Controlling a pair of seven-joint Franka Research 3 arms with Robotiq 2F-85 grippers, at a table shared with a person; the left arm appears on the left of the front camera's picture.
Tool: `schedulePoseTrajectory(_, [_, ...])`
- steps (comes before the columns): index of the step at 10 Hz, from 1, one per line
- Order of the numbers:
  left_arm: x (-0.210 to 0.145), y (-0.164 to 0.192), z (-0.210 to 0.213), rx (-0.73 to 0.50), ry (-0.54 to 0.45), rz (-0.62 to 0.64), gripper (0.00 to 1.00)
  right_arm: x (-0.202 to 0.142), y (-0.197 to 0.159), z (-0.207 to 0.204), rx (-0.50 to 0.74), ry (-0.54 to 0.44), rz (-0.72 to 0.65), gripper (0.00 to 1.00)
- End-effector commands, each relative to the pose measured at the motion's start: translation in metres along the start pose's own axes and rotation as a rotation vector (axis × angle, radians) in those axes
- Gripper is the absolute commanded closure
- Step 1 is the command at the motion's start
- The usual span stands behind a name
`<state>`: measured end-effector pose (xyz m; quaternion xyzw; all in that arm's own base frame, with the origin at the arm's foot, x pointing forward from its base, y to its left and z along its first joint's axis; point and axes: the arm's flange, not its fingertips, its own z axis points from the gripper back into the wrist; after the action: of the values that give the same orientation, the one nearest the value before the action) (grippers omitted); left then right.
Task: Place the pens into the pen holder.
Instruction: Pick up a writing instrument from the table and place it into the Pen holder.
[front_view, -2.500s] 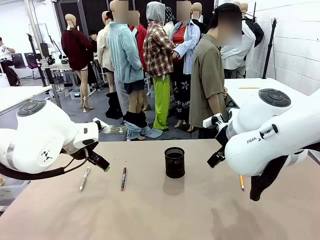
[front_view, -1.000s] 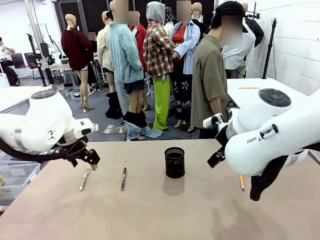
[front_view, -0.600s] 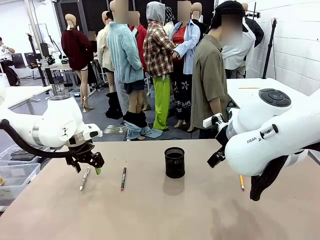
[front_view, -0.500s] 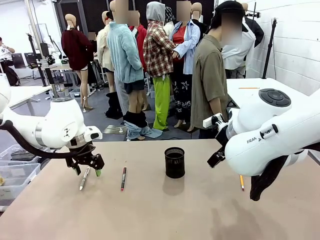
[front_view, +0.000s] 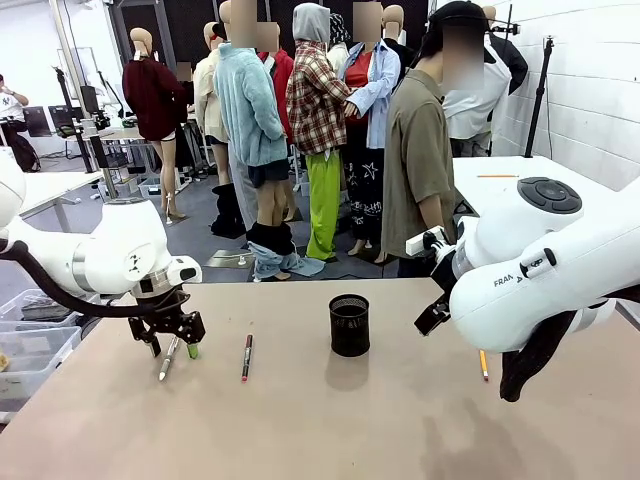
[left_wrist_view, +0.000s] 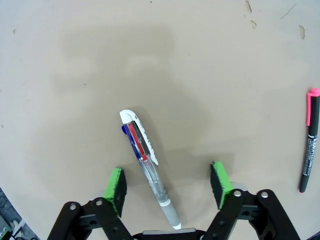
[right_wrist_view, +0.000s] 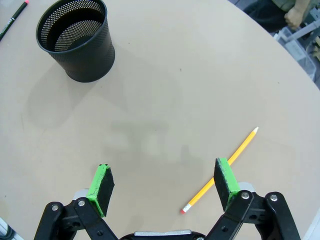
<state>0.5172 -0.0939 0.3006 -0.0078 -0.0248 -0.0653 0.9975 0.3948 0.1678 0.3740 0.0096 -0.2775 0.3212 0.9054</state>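
Left fingers (left_wrist_view: 116, 187) spread, low over the worktop (left_wrist_view: 225, 75), straddling the clear multi-colour ballpoint pen (left_wrist_view: 145, 160) without touching it. Pink-capped dark marker (left_wrist_view: 308, 140) lies well off to one side. Right fingers (right_wrist_view: 101, 187) spread, holding nothing; yellow pencil (right_wrist_view: 220, 170) lies by one pad. Black mesh pen holder (right_wrist_view: 92, 57) upright, farther off.

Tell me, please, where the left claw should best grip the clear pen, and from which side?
Probably mid-barrel, from straight above, pads across its width: the pen lies flat on the table, long and slim, and the left claw hangs over it, a pad at each side.
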Motion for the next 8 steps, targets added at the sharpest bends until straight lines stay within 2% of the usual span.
schedulePoseTrajectory(1, [-0.0075, -0.0015, 0.0101, 0.004, 0.016, 0.011, 0.64, -0.0003, 0.0002, -0.0002, 0.001, 0.001, 0.0, 0.0])
schedulePoseTrajectory(2, [-0.0087, -0.0018, 0.013, 0.01, 0.017, 0.007, 0.84, -0.0003, 0.0002, -0.0002, 0.001, 0.001, 0.0, 0.0])
schedulePoseTrajectory(3, [-0.0105, -0.0022, 0.0143, 0.017, 0.028, 0.006, 1.0, -0.0003, 0.0002, -0.0002, 0.001, 0.001, 0.0, 0.0])
schedulePoseTrajectory(8, [-0.0085, -0.0047, 0.0147, 0.037, 0.067, 0.004, 1.0, -0.0003, 0.0002, -0.0002, 0.001, 0.001, 0.0, 0.0])
